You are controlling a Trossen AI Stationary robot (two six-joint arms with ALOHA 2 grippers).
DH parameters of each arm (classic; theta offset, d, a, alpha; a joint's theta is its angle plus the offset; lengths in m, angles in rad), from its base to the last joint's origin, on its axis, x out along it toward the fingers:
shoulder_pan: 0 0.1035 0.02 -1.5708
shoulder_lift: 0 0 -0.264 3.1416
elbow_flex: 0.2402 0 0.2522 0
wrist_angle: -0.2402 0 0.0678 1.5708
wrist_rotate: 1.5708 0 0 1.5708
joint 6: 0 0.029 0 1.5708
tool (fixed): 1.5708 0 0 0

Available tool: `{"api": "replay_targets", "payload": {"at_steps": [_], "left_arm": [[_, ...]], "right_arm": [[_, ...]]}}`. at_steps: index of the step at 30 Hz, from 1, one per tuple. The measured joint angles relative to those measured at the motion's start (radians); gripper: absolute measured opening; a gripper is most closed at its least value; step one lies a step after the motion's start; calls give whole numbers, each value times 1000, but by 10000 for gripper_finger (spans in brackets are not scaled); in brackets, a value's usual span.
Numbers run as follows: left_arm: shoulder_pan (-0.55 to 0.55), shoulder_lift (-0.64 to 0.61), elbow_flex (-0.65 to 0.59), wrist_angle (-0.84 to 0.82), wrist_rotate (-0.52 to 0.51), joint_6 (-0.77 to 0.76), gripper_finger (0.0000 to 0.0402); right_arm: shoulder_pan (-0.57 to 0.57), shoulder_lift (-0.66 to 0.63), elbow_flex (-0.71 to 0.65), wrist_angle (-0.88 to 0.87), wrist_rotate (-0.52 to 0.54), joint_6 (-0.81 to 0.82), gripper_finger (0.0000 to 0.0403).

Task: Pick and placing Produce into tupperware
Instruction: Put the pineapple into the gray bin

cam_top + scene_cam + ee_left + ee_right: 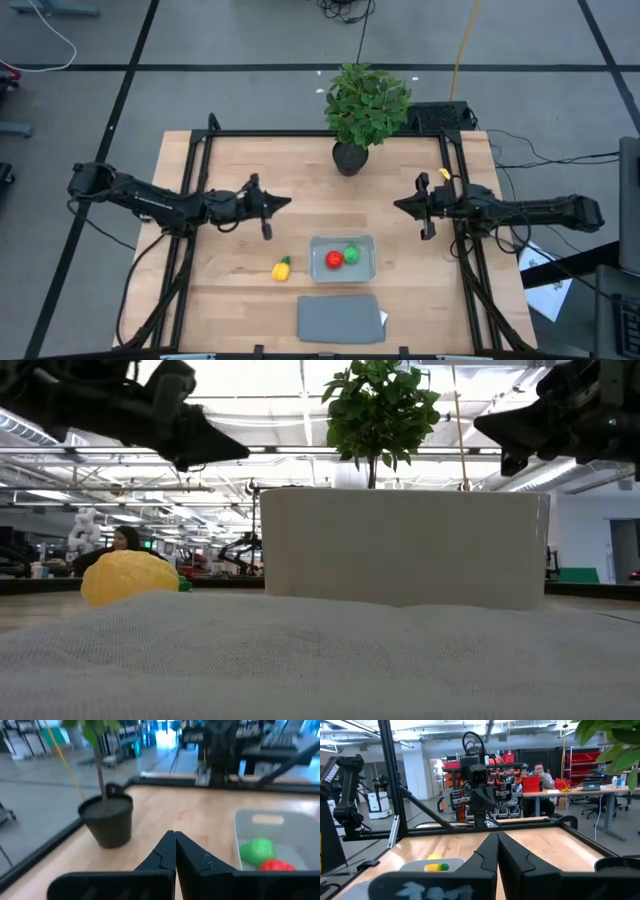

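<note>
Left hand (pixel 283 203) hangs clenched and empty above the counter (pixel 230 160). Yellow piece (pixel 282 268) lies loose just left of the tupperware (pixel 343 243), with red piece (pixel 334 259) and green piece (pixel 351 254) already inside. Right hand (pixel 402 205) is clenched and empty too. One pick remains: unclench, drop onto the yellow.

Both arms matte black, built of slim tubular links with bulkier rounded joint housings. Left gripper (pixel 285 203): two black fingers tapering to a sharp wedge tip; a short dark block projects at 6 o'clock behind it. Right gripper (pixel 399 205): same black wedge form, with a small yellow patch at 1 o'clock on the wrist. In the wrist views each pair of fingers (pixel 165 855) shows flat, angular, faceted faces.
</note>
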Motion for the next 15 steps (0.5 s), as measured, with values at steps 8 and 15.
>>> {"api": "replay_targets", "payload": {"at_steps": [8, 15], "left_arm": [[-34, -107, -153, 242, -25, 76, 0], [-47, -186, -287, 407, -5, 117, 0]], "right_arm": [[0, -48, 0, -28, 3, -6, 0], [0, -86, 0, -54, 3, -3, 0]]}}
